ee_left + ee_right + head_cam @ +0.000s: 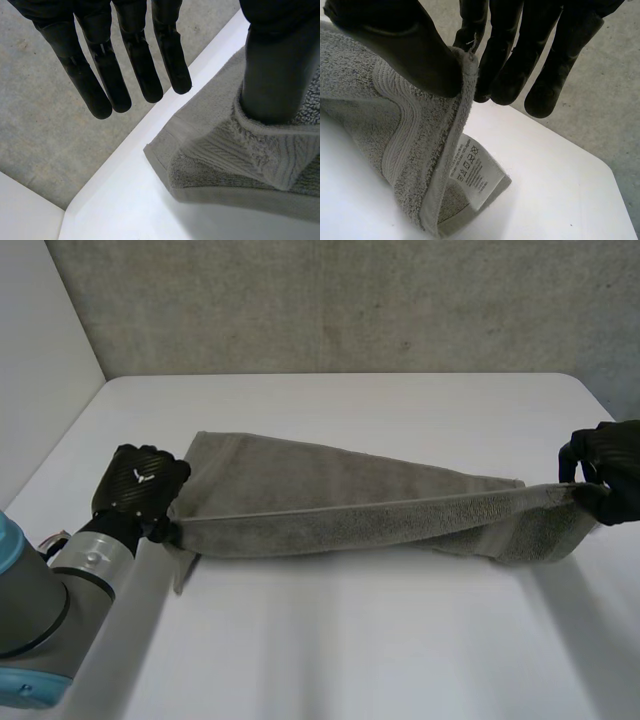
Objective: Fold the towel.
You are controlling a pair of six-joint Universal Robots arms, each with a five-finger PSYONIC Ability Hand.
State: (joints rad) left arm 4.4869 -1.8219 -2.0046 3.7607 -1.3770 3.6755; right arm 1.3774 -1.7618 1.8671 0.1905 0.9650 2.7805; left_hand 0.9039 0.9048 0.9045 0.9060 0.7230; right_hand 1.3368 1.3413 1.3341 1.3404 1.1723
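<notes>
A grey towel [330, 490] is stretched across the white table [350, 640] between my two hands. Its back layer lies flat and its front edge is raised in a taut band. My left hand [135, 480] is at the towel's left corner. In the left wrist view its fingers [125, 75] are straight and clear of the cloth, while the towel [240, 150] bunches over the thumb [277, 65]. My right hand [610, 465] holds the right end off the table. There the thumb [405, 50] pinches the towel's [365, 100] hemmed edge against the fingers, and a white care label [470, 172] hangs below.
The table's far edge meets a grey concrete surface [350, 300]. A white panel [40, 340] stands along the table's left side. Bare tabletop lies in front of the towel and behind it.
</notes>
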